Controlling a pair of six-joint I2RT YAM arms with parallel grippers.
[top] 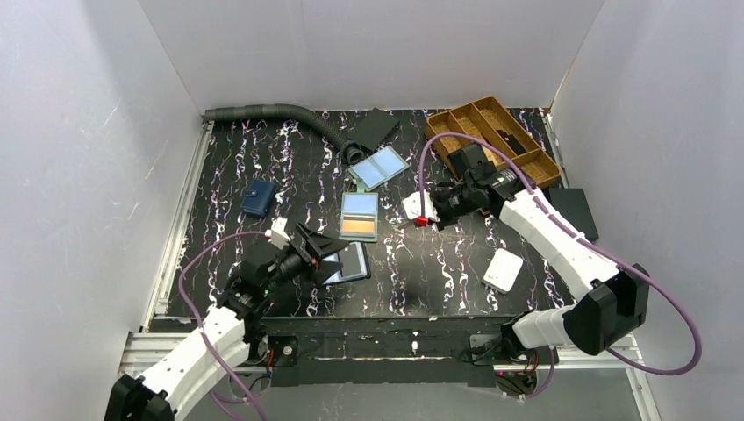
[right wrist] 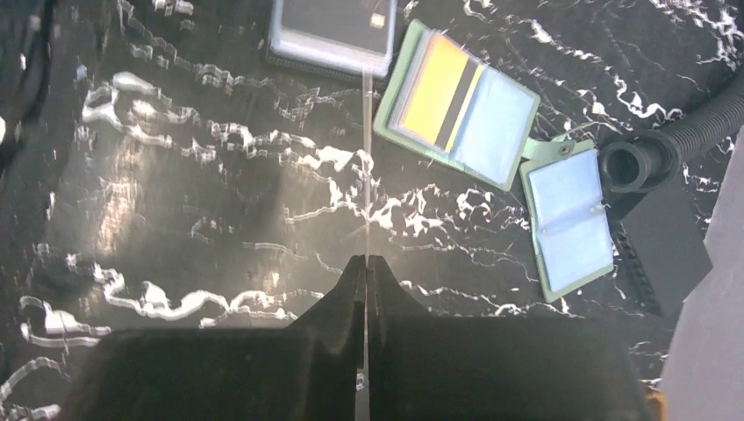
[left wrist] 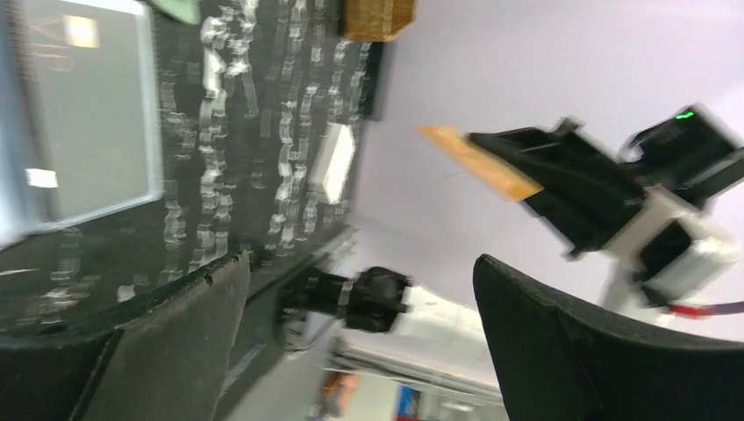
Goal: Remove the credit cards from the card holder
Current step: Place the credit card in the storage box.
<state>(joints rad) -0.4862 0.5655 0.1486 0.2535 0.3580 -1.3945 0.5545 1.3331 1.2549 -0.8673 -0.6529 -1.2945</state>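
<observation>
The left gripper point(top: 321, 254) is held low and tilted at the near side of the table point(top: 456, 272), its fingers spread wide, just beside a dark card point(top: 353, 261) lying flat. The right arm is stretched to the middle, and an orange card point(left wrist: 478, 162) is clamped in the right gripper point(right wrist: 365, 263). The card holder point(top: 360, 217) lies open between the two grippers.

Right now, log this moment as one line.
left end effector: open, empty | right end effector: shut on orange card | card holder: open on table, blue and orange showing
</observation>
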